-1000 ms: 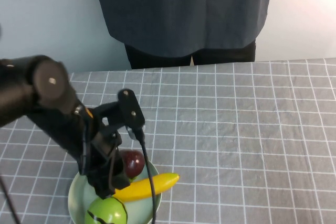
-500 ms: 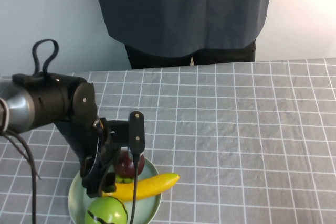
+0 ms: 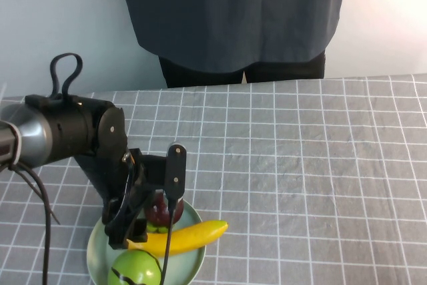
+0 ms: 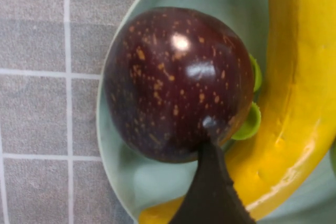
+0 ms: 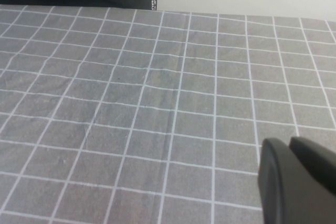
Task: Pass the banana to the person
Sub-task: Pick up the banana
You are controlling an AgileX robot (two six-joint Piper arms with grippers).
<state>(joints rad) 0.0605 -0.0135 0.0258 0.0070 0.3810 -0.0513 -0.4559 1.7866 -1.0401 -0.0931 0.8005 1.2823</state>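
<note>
The yellow banana (image 3: 187, 237) lies on the pale green plate (image 3: 95, 250) at the near left of the table, between a dark red-purple fruit (image 3: 160, 211) and a green fruit (image 3: 133, 270). My left gripper (image 3: 132, 229) is down over the plate at the banana's left end and is open. In the left wrist view one dark finger (image 4: 210, 192) sits between the red-purple fruit (image 4: 176, 82) and the banana (image 4: 296, 93); the other finger is out of frame. The person (image 3: 233, 18) stands behind the table's far edge, no hand showing. My right gripper (image 5: 296, 182) is shut and empty over bare cloth.
The table is covered with a grey cloth with a white grid (image 3: 300, 165). A black cable (image 3: 172, 245) hangs from the left arm across the plate. The plate's rim (image 4: 105, 145) shows close in the left wrist view.
The left arm has swung round and settled lower over the plate, its gripper now at the banana's left end. The banana and the other fruit have not moved.
</note>
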